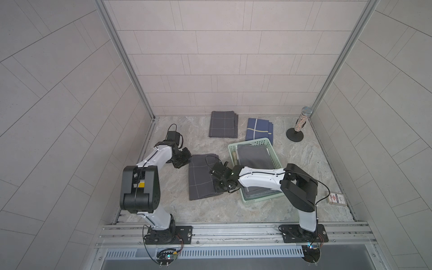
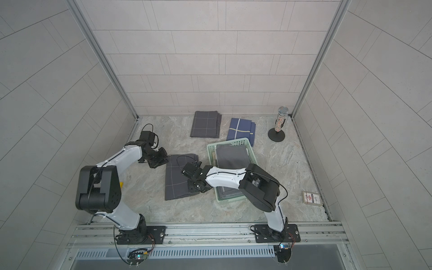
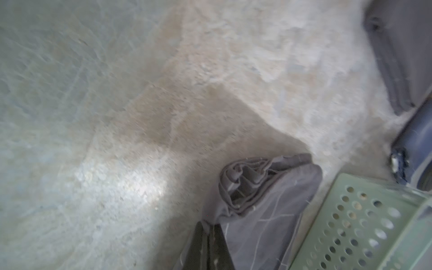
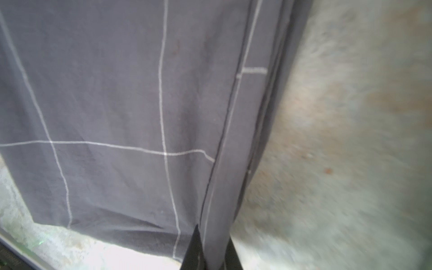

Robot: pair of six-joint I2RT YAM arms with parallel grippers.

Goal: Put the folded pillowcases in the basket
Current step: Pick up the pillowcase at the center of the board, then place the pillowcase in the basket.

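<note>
The folded pillowcase (image 1: 201,177) (image 2: 177,180) lay flat on the table (image 1: 304,168), just beside the basket (image 1: 231,149) (image 2: 209,149) on the side facing the left arm, with a narrow strip of table between them. It was dark grey cloth crossed by thin white lines in a wide grid, folded into a long rectangle running roughly parallel to the basket's long side. In the left wrist view (image 3: 268,210) the corner away from the robot's base showed its stacked layers, bunched and curled open like a loose roll. In the right wrist view (image 4: 117,105) the top was smooth with faint creases, and several layer edges ran together along the side nearest the basket.

The left tool (image 1: 185,160) (image 3: 208,231) was closed on that bunched corner, with cloth pinched between its dark fingers (image 3: 198,247). The right tool (image 1: 228,188) (image 4: 214,245) was clamped on the layered edge facing the basket, at the end nearer the robot's base, one finger on each side of the fold.

The basket, pale mint green with round perforations in its wall (image 3: 362,222), held plain grey cloth (image 1: 254,156). Beyond the basket's far end lay a folded blue cloth (image 1: 259,129) and another grey gridded one (image 1: 223,124).
</note>
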